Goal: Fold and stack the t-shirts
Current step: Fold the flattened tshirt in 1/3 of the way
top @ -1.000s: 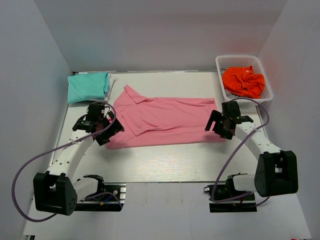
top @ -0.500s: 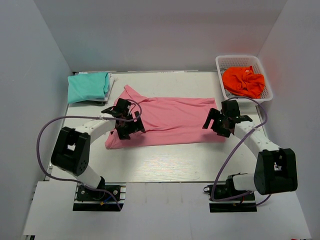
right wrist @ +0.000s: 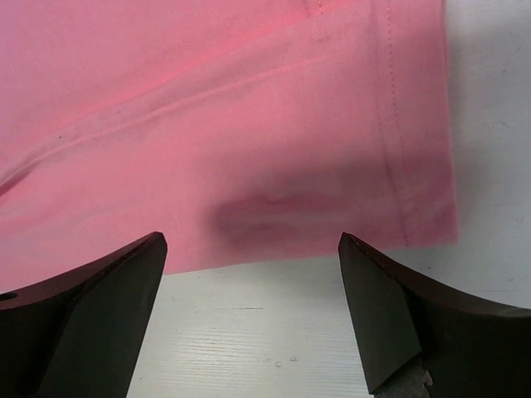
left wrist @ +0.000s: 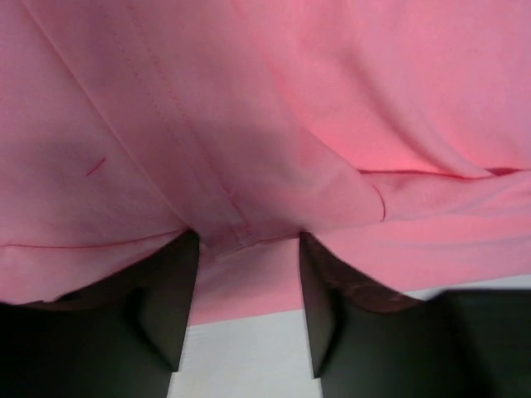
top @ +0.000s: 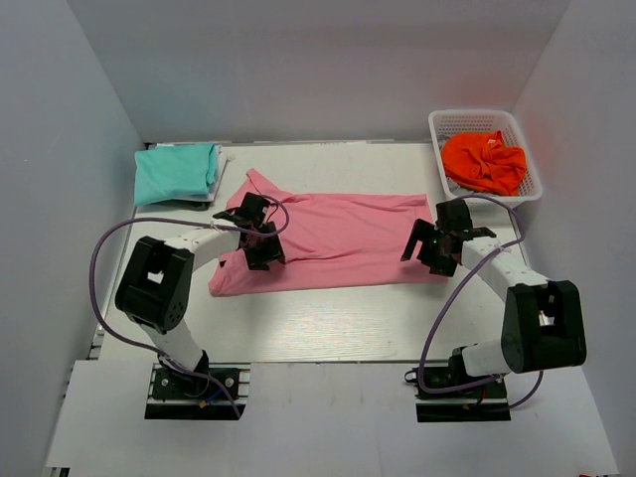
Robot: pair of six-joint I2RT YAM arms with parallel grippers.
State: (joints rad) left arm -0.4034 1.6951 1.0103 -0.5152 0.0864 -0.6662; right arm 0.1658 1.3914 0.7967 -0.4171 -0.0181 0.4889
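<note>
The light pink t-shirt (top: 338, 234) lies spread flat across the middle of the table, collar at the far left. The teal t-shirt (top: 177, 171) lies folded at the far left corner. My left gripper (top: 260, 248) is low over the pink shirt's left part. In the left wrist view the gripper (left wrist: 249, 245) is part open, with a seamed fold of pink cloth (left wrist: 332, 99) at its fingertips. My right gripper (top: 429, 248) is wide open and empty at the shirt's near right corner. In the right wrist view it (right wrist: 249, 249) hovers over the hem (right wrist: 249, 99) and bare table.
A white basket (top: 477, 115) holding a crumpled orange cloth (top: 484, 162) stands at the far right corner. Grey walls close in the table on the left, right and back. White table (top: 328, 323) shows in front of the pink shirt.
My left gripper has swung from the pink shirt's left edge rightward onto the shirt. The right gripper has barely moved. The shirt's outline is much the same.
</note>
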